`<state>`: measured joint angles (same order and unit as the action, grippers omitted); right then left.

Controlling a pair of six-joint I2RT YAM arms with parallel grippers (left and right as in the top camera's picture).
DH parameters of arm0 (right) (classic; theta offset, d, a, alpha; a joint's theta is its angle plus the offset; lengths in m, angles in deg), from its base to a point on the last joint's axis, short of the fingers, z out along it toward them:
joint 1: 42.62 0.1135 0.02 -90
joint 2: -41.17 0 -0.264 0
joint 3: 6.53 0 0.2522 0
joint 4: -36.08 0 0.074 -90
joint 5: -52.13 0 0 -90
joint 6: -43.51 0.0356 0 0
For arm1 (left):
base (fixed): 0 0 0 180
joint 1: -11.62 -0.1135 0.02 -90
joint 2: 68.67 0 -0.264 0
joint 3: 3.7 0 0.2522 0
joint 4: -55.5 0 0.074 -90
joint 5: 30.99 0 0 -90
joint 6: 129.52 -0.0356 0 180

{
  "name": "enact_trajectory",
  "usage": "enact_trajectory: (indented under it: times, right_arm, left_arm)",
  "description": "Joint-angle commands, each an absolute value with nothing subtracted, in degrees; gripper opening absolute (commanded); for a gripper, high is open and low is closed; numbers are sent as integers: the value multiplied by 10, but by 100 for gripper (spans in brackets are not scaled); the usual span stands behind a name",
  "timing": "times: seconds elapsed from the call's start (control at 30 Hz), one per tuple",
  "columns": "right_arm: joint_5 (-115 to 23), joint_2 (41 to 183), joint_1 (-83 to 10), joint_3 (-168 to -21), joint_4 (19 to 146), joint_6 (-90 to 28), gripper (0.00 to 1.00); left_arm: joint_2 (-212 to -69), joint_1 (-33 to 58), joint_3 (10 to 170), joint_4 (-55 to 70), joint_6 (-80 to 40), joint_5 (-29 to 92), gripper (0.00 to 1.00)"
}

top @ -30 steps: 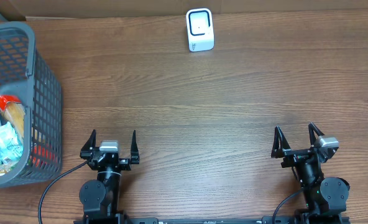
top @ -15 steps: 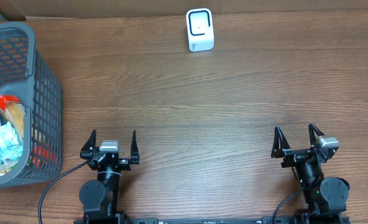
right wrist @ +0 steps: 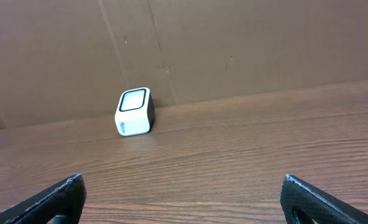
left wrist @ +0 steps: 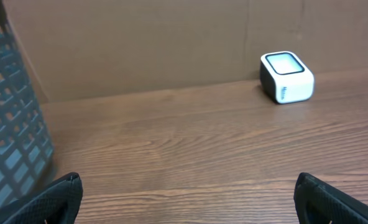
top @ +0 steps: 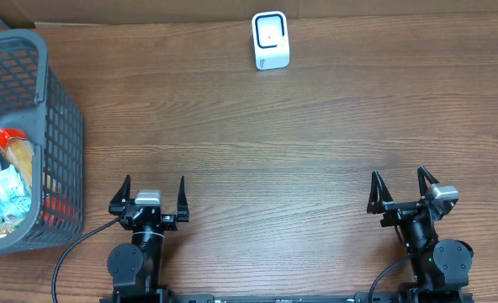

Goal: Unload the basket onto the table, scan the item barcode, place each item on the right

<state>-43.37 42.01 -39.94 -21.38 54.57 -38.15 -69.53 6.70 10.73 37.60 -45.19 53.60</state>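
A small white barcode scanner point(top: 270, 39) with a dark window stands at the far middle of the wooden table, also seen in the left wrist view point(left wrist: 286, 77) and the right wrist view point(right wrist: 134, 111). Packaged items point(top: 1, 189) lie inside a dark mesh basket point(top: 60, 126) at the left edge; no barcode shows. My left gripper point(top: 153, 187) rests near the front left, open and empty. My right gripper point(top: 398, 182) sits at the front right, open too, with nothing between its fingers.
A brown cardboard wall point(left wrist: 140, 43) runs along the far edge of the table behind the scanner. The basket wall point(left wrist: 13, 124) stands close on the left of the left arm.
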Motion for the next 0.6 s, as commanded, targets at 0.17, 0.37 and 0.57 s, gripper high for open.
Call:
enact_trajectory:
  times: [0.17,0.37,0.57]
  right_arm:
    - [-426,413,-397,-208,543,-379,100]
    - [-426,413,-397,-208,543,-379,100]
    - [-426,413,-397,-208,543,-379,100]
  left_arm:
    - [-694,64,141,339,-431,477,100]
    - [-786,64,242,304,-432,461,100]
    - [-951,64,378,285,-432,412,100]
